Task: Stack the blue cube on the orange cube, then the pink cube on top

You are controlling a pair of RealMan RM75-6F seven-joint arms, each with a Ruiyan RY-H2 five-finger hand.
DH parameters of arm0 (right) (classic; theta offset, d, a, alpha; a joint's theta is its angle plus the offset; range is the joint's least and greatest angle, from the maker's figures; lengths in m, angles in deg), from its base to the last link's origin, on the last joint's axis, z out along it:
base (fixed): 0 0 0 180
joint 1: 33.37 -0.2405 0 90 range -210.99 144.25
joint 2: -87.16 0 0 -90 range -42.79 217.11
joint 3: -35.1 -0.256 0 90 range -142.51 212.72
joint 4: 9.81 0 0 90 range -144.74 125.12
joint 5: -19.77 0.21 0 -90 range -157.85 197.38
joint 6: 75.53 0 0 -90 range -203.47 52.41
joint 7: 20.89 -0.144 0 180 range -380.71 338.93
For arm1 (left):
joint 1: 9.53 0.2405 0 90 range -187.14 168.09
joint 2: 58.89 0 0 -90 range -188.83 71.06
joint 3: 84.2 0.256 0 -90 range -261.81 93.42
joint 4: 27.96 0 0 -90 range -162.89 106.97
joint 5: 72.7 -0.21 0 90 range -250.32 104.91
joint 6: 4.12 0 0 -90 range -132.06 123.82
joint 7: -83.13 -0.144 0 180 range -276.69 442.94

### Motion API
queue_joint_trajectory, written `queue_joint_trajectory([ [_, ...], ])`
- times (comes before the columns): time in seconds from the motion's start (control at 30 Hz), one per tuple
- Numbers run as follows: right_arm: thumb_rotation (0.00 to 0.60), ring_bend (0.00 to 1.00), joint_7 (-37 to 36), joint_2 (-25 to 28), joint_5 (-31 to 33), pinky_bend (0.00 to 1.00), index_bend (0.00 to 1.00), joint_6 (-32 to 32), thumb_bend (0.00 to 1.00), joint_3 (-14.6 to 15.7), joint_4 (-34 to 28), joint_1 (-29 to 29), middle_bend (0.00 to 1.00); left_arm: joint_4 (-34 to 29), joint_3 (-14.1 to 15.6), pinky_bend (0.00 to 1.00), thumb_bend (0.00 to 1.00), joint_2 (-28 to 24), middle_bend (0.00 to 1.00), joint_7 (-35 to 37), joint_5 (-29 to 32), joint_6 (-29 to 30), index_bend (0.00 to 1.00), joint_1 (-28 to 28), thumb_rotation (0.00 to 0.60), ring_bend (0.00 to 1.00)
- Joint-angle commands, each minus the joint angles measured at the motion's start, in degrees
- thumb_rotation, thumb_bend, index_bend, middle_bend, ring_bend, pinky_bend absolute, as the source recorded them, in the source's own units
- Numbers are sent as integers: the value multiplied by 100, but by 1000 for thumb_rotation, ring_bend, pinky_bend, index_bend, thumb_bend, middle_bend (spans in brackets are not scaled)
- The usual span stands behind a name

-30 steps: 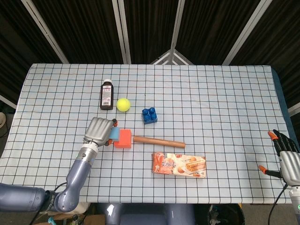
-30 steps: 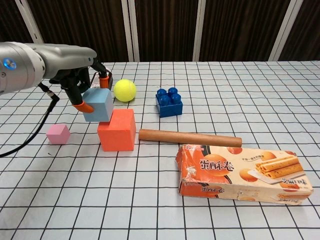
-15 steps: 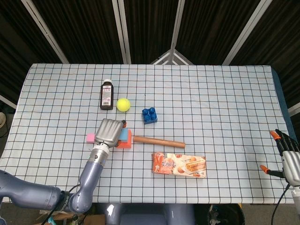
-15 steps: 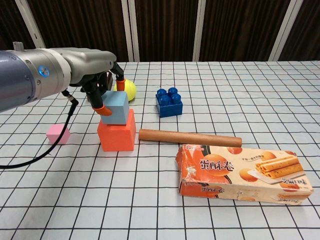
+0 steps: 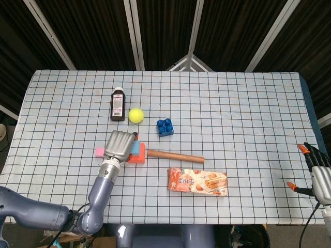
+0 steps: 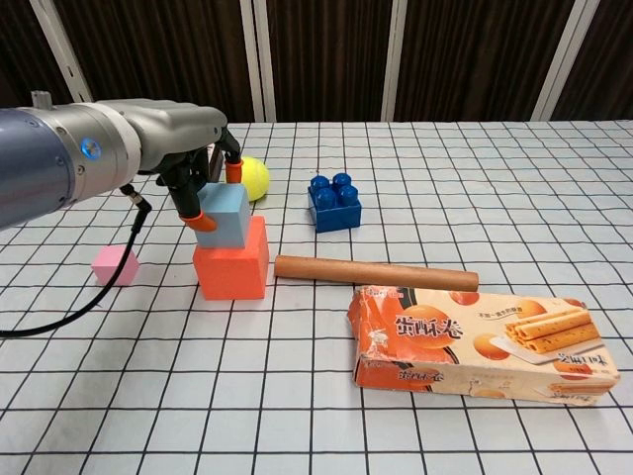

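My left hand (image 6: 198,183) (image 5: 120,145) grips the blue cube (image 6: 224,215) from the left, fingertips on its near and far faces. The blue cube sits on top of the orange cube (image 6: 231,263), shifted toward its left side; in the head view only slivers of the blue cube (image 5: 138,149) and orange cube (image 5: 137,159) show past the hand. The pink cube (image 6: 115,265) (image 5: 99,152) lies on the table to the left of the orange one. My right hand (image 5: 318,175) hangs open at the table's far right edge, holding nothing.
A wooden rod (image 6: 376,273) lies right of the orange cube. A snack box (image 6: 483,341) lies in front of it. A blue toy brick (image 6: 333,201), a yellow ball (image 6: 252,176) and a dark bottle (image 5: 118,105) stand behind.
My left hand carried the blue cube rightward from beside the orange cube onto its top, then lowered and shifted it slightly left. The right hand stayed put.
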Motion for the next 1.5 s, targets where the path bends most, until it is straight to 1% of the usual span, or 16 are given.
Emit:
queue_joint_trajectory([
  [0.03,600,29,1,2,7,103,0,0,129,-2,-4,2,7,-1,4,862,290,1,845,24,-7,-11,415,0,600,811],
  [0.33,600,29,-8,5,-12,103,0,25,128,-4,-5,9,7,-97,13,862,290,-31,846,17,-28,81,416,-4,600,812],
  [0.63,600,29,-17,14,-2,103,0,33,128,-3,-20,21,7,-140,82,863,290,-62,847,-22,-54,179,417,20,600,813],
  [0.93,600,29,-12,20,9,103,0,16,128,-6,-28,16,7,-52,107,863,290,-35,846,42,-62,100,417,38,600,813],
  [1.2,600,29,-25,21,7,103,0,26,128,-9,-24,21,7,-8,127,863,290,-46,846,113,-82,-22,327,51,600,813],
  [1.43,600,29,-17,23,13,103,0,25,128,-10,-31,24,7,-20,152,863,290,-67,846,127,-106,-67,329,50,600,813],
  [1.5,600,29,-21,24,14,103,0,27,128,-12,-31,24,7,-23,155,863,290,-68,846,129,-108,-69,296,49,600,812],
])
